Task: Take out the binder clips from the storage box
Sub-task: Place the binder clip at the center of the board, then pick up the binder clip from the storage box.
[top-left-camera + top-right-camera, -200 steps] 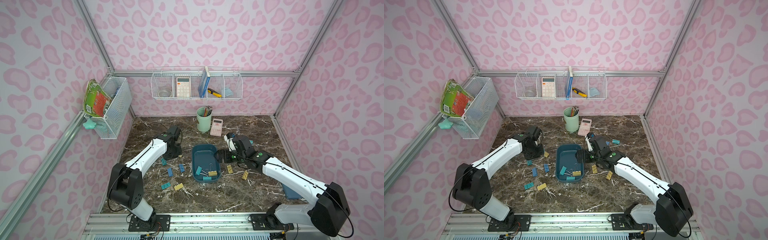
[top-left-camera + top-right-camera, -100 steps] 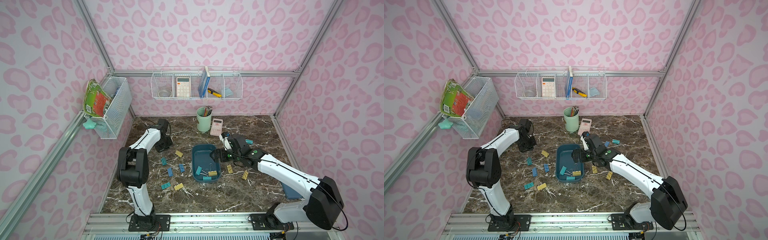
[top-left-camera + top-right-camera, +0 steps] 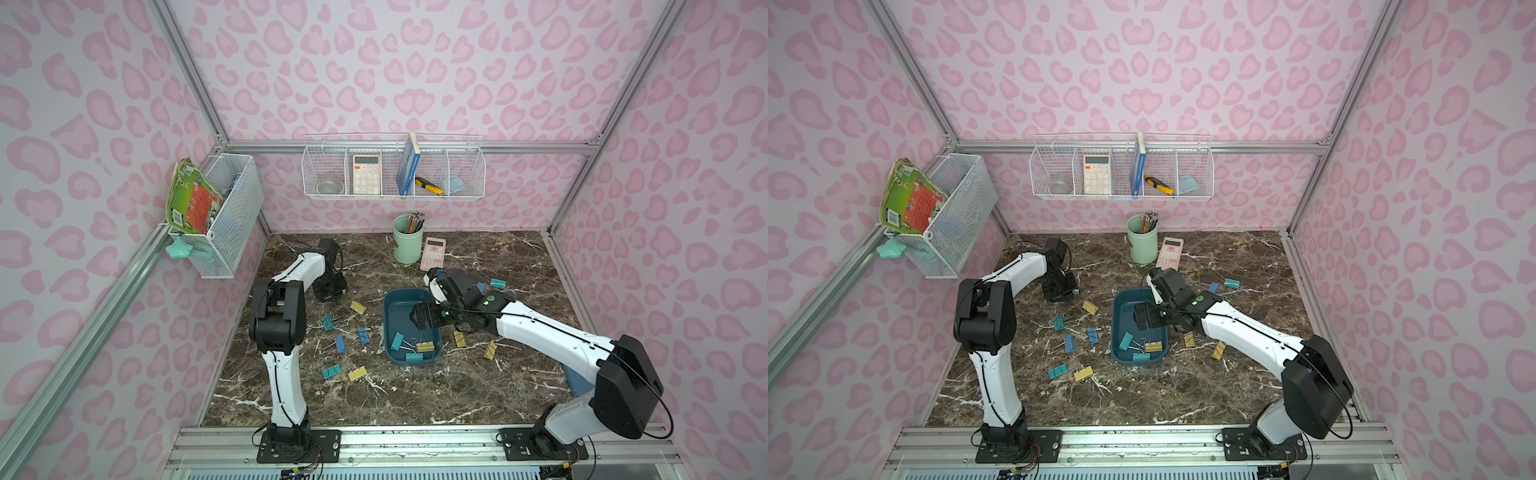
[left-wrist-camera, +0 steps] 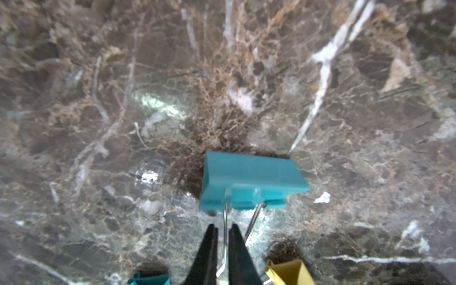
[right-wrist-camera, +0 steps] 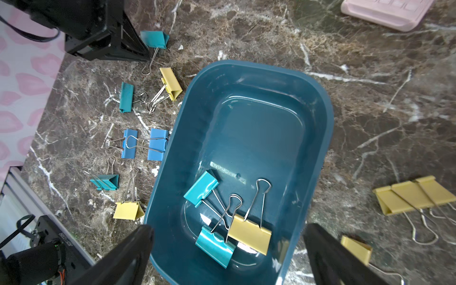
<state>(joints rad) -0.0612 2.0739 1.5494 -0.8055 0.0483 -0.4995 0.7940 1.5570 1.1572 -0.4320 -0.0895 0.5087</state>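
Left gripper (image 4: 223,237): fingers (image 4: 207,254) slightly parted, wire handle of teal clip (image 4: 251,180) loose between them; clip lies on table (image 4: 98,98).
Right gripper (image 5: 228,229): spread wide, empty, above box (image 5: 320,116).
Box: mid-table, holds 3 clips (image 5: 249,237).
Other clips (image 5: 154,144): scattered on table, both sides of box.

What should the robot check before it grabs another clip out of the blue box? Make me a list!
1. Right gripper jaws wide open: ok.
2. Right gripper above the storage box: ok.
3. Storage box emptied: not ok; a yellow clip and two teal clips lie inside.
4. Those clips lying apart for an easy pick: not ok; their wire handles cross.
5. Left gripper free of the loose teal clip: cannot tell; its wire handle lies between the jaws, which stand only slightly apart.
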